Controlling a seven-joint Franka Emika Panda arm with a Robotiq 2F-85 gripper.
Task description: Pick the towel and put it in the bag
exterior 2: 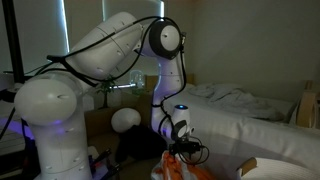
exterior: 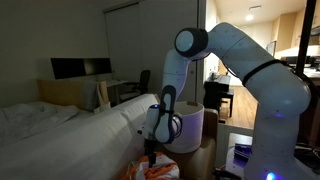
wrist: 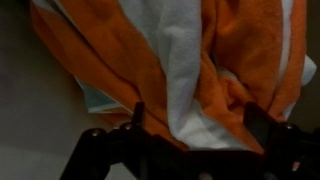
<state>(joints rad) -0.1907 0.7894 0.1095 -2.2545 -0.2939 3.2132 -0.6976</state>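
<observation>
The towel, with orange, white and light blue stripes, lies crumpled and fills the wrist view. It also shows as an orange heap in both exterior views. My gripper is lowered right onto it, with its two dark fingers spread wide and a fold of towel between them. It points down at the heap in both exterior views. The bag, white and bucket-shaped, stands just behind the gripper beside the bed.
A bed with white bedding runs alongside the towel. A desk with monitors and a chair stand by the far wall. The robot's base is close to the bag. The room is dim.
</observation>
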